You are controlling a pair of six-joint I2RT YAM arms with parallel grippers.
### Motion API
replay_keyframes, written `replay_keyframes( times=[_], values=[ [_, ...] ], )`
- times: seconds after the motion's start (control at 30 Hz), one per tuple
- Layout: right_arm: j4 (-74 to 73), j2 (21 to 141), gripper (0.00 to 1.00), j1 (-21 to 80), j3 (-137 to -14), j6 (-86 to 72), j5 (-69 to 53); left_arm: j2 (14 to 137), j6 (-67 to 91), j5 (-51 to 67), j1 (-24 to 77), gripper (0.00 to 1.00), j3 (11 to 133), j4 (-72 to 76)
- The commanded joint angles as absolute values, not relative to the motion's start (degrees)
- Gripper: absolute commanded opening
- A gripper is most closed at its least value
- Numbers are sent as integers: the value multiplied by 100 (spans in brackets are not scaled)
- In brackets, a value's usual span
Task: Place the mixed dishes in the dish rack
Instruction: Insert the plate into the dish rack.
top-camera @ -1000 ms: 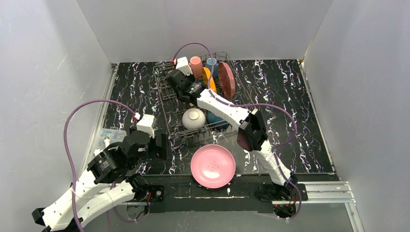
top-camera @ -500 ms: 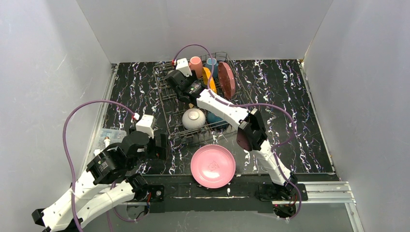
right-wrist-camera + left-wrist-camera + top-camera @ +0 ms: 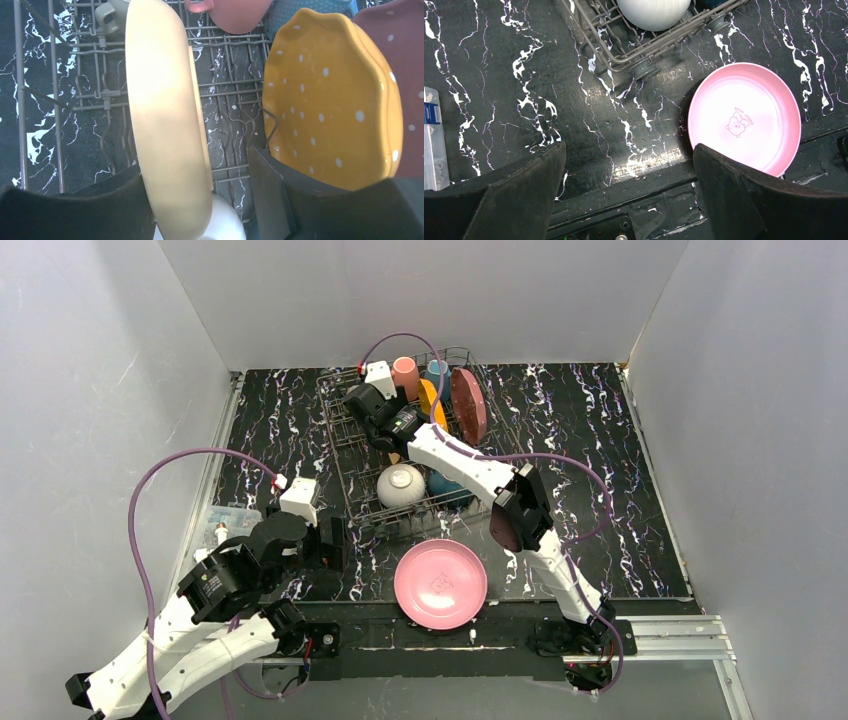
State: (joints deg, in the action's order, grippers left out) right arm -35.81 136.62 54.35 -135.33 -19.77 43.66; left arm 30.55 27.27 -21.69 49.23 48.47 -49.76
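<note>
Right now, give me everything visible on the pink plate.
The pink plate is round, smooth-rimmed and glossy, with a small cartoon print near its centre. It lies flat, face up and empty, on the black marbled table, just in front of the dish rack and apart from it. Its near rim laps over the dark strip at the table's edge. Nothing grips it.

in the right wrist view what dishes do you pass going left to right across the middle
tan plate → orange plate → dark-red plate
</note>
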Motion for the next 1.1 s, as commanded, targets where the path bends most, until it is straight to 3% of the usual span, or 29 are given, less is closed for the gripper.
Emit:
replay_keyframes(
  times=[0.0, 1.07],
  values=[
    [-3293, 13407, 67, 5369, -13754, -2241, 4213, 3012, 2768, -2347, 4898, 98, 4802, -5026],
    [-2893, 13128, 72, 5049, -13456, -2686, 3076, 3125, 2769, -2364, 4896, 98, 4798, -5033]
  ],
)
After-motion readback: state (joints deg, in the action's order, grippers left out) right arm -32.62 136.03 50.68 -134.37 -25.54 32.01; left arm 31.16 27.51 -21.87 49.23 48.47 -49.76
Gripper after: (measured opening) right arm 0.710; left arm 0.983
